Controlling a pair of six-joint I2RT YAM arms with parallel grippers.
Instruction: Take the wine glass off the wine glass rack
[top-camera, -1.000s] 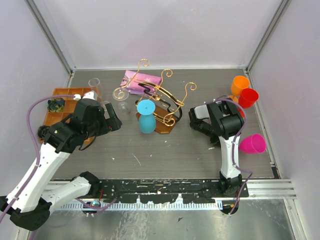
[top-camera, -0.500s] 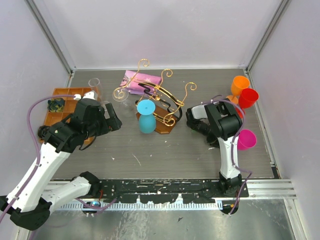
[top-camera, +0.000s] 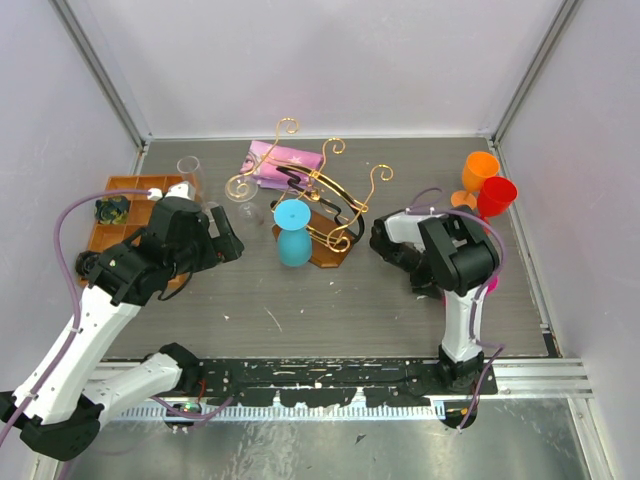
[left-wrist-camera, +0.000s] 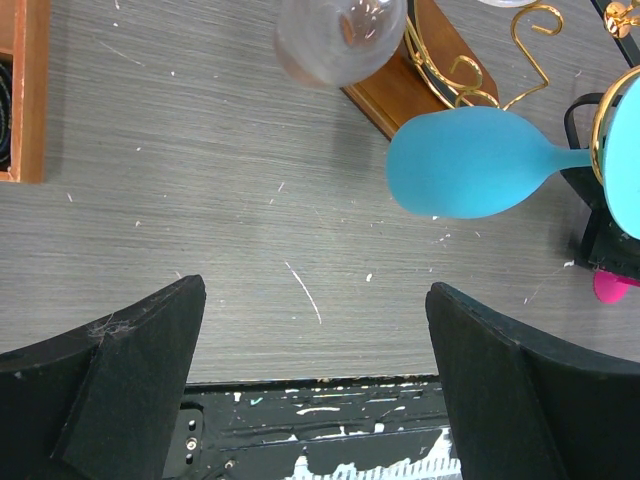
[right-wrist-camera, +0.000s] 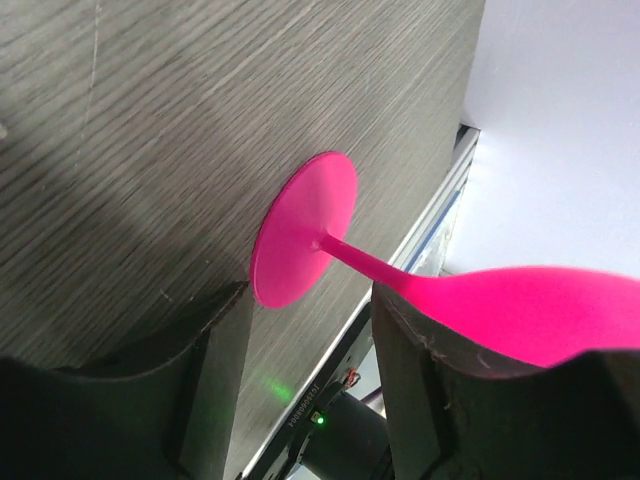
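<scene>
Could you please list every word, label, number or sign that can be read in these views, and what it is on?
None: no view shows readable text.
Pink packet behind the wine glass rack: any print on it is too blurred to read.
Blue wine glass and orange tray: no markings visible.

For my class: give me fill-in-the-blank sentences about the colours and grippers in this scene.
1. The coloured glass hanging on the rack is ___.
2. The compartment tray is ___.
3. The glass by the right gripper is ___.
4. The left gripper, fingers wide apart, is ___.
Missing words: blue; orange; pink; open.
</scene>
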